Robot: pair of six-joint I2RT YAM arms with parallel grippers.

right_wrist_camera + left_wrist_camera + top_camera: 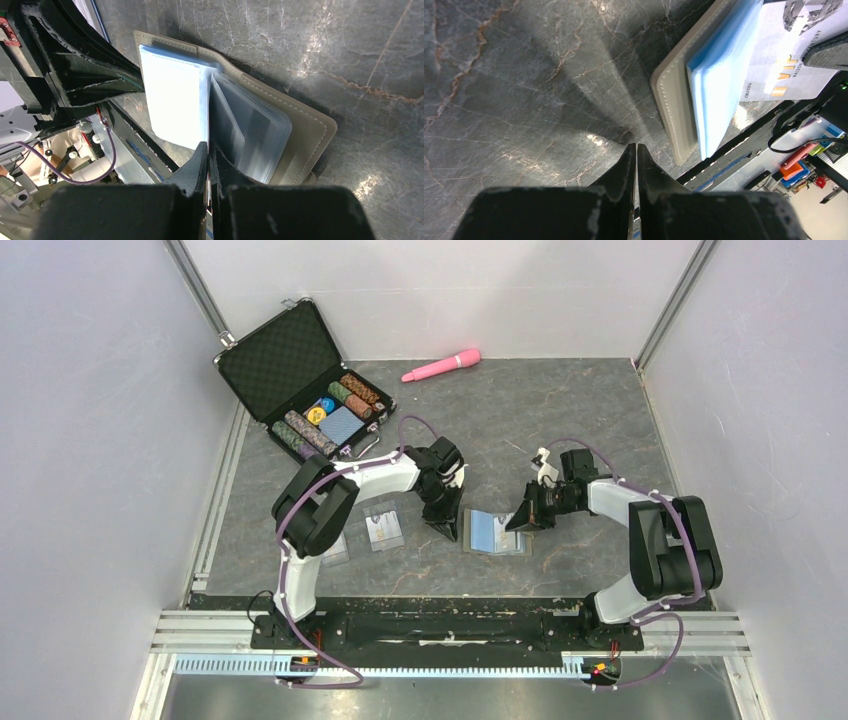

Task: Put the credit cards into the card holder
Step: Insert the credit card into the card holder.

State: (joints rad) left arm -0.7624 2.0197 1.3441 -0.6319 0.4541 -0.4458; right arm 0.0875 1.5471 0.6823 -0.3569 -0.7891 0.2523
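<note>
Two cards [383, 526] lie flat on the table [560, 420] toward its near edge, left of the middle, one of them partly under the left arm. The holder [670, 107] lies open just right of them, near the middle of the near edge, with its blue lining [716, 75] fanned upward. The left gripper [636, 150] points down at bare table just beside the holder's left edge, jaws together and holding nothing. The right gripper [208, 149] reaches in from the holder's right side, jaws together on what looks like a third card [774, 70]. The left wrist view shows its pale face with a gold mark behind the lining, and the right wrist view shows a thin edge running between the leaves into the fingertips. I judge the step in hand to be feeding this card into a slot, with the task at an early stage: one card at the holder, two not yet picked up. Whether its leading edge sits inside a pocket or only between two leaves I cannot tell. The next move calls for sliding the card along the slot's line without buckling the soft leaves. The left gripper is well placed to pin the holder's edge so that it does not skid.
</note>
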